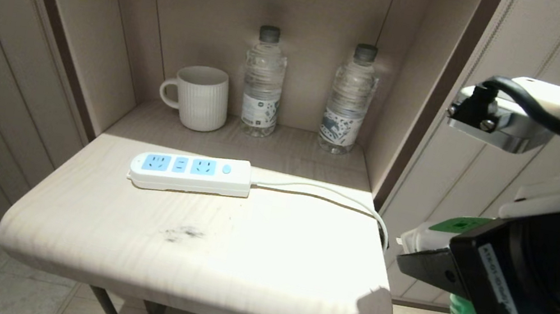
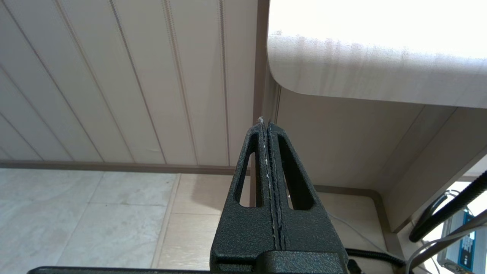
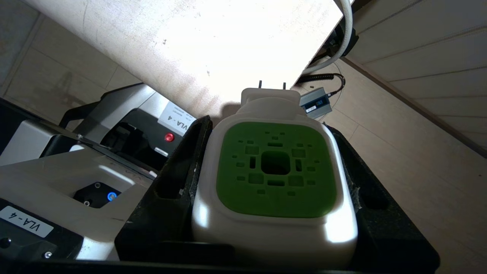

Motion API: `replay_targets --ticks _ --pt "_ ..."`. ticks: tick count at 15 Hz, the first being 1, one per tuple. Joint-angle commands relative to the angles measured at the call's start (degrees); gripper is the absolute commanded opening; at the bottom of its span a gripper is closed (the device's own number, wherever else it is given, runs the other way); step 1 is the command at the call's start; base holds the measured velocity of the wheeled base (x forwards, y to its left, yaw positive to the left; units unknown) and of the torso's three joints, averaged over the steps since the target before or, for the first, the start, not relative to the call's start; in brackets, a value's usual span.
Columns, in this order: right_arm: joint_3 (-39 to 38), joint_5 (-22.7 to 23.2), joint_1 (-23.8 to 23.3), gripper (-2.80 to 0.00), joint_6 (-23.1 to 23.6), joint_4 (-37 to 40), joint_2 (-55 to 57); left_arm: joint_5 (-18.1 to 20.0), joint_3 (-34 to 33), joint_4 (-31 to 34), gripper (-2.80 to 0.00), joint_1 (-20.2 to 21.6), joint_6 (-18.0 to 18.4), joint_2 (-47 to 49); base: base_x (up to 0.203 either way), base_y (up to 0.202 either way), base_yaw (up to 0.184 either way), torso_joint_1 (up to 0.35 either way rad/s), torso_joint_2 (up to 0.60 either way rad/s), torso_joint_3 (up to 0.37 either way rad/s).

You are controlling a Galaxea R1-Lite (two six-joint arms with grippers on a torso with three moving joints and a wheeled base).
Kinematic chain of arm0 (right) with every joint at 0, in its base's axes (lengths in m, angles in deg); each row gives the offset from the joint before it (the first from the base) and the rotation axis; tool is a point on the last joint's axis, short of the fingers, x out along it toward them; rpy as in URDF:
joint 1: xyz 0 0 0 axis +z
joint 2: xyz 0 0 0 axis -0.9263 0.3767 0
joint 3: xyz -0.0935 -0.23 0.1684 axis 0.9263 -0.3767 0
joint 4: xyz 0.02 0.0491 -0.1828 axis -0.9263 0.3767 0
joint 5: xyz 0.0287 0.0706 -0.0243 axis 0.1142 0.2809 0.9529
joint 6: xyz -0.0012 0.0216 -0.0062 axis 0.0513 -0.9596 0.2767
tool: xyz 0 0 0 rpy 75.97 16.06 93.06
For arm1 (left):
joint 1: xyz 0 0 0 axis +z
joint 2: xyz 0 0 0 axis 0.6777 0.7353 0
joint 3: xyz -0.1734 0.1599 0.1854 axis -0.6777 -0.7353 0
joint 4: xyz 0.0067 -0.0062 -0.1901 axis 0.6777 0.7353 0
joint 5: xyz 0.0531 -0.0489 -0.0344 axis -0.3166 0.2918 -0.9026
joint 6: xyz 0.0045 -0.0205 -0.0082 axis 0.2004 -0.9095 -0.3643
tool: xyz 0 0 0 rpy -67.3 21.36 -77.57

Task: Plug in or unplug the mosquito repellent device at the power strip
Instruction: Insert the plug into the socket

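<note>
Between black fingers (image 3: 179,182), glossy rounded mosquito repellent device (image 3: 276,198)

You have the power strip (image 1: 191,172) lying flat on the bench, at about 10 o'clock from the bench's centre: a long white bar with three light-blue socket faces, all unoccupied, and a small round blue button at its right end. Its white cord (image 1: 325,192) runs toward 3 o'clock and drops over the bench edge. The mosquito repellent device (image 3: 274,182) is held off the bench at 4 o'clock, white head with green perforated face, green bottle below, two prongs bare.
</note>
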Motion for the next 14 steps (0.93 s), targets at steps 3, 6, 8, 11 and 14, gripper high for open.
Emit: replay_targets --ticks 3,6,8,11,14 --pt "-0.04 -2.84 0.00 -2.80 -0.28 0.51 1.78 0.02 -0.01 0.02 -2.80 0.02 0.00 0.06 0.000 0.000 0.000 0.000 0.00 0.000" --pt "-0.86 -4.47 0.17 -2.80 -0.47 0.40 2.79 0.02 -0.01 0.02 -2.80 0.02 0.00 0.06 0.000 0.000 0.000 0.000 0.00 0.000" --pt "-0.78 -4.38 0.35 -2.80 -0.56 0.31 2.79 0.02 -0.01 0.02 -2.80 0.02 0.00 0.06 0.000 0.000 0.000 0.038 -0.09 -0.056" --pt "-0.77 -4.47 0.35 -2.80 -0.73 -0.48 2.79 0.02 -0.01 0.02 -2.80 0.02 0.00 0.06 0.000 0.000 0.000 0.143 -0.38 -0.229" --pt "-0.75 -4.47 0.35 -2.80 -0.73 -1.10 3.06 0.02 -0.01 0.02 -2.80 0.02 0.00 0.06 0.000 0.000 0.000 0.186 -0.45 -0.275"
